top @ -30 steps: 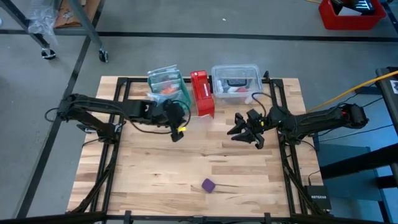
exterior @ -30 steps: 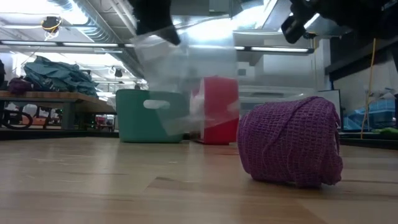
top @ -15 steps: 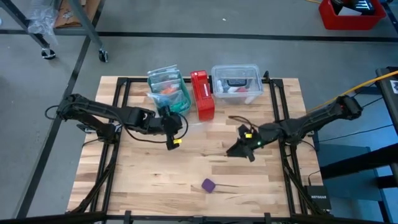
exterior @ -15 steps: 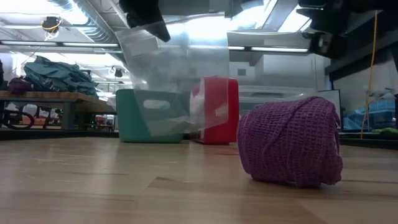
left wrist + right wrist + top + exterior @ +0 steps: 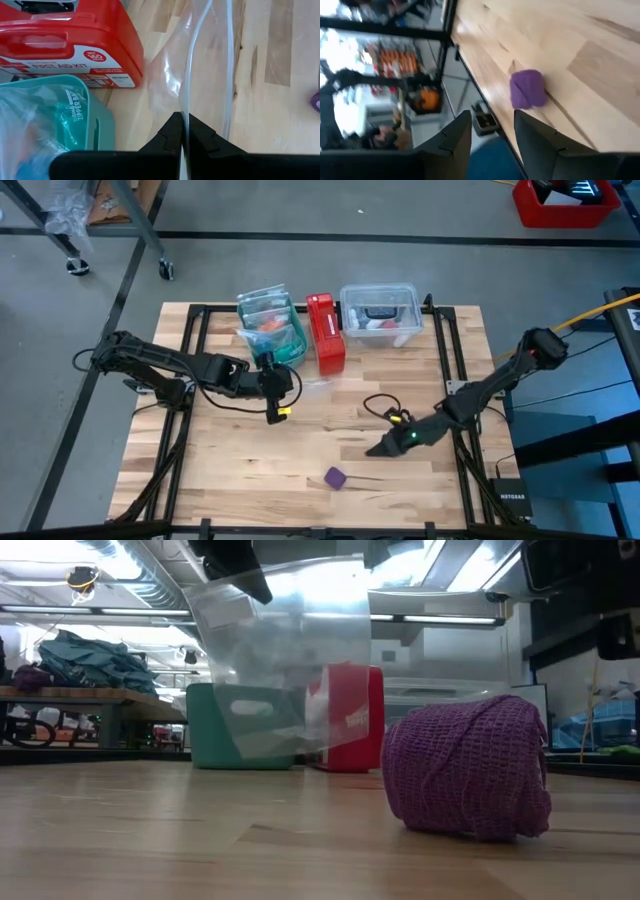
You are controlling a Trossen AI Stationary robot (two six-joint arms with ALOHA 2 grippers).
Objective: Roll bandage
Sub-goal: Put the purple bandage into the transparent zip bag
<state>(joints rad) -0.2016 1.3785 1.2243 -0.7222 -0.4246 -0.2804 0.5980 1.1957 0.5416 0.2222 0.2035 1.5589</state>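
The bandage (image 5: 335, 477) is a small purple coiled roll resting on its side on the wooden table near the near edge; it also shows in the low view (image 5: 468, 768) and the right wrist view (image 5: 527, 88). My right gripper (image 5: 379, 449) is open and empty, just to the far right of the roll, and its fingers point toward it (image 5: 492, 134). My left gripper (image 5: 277, 402) is shut on a clear plastic bag (image 5: 290, 660) left of centre, in front of the red box. My left gripper pinches the clear bag's upper edge (image 5: 185, 107) between its two shut fingers, which come from above. The bag hangs slack below the fingers (image 5: 238, 562).
A red first-aid box (image 5: 325, 330), a teal box of zipper bags (image 5: 270, 320) and a clear plastic bin (image 5: 380, 310) stand along the far edge. A dark cable (image 5: 378, 402) loops above the table by the right arm. Bare wood lies around the roll.
My right gripper has gone from the table's far right toward the near edge and down toward the bandage. My left gripper has shifted a little toward the near edge with the bag. The bandage has stayed where it was.
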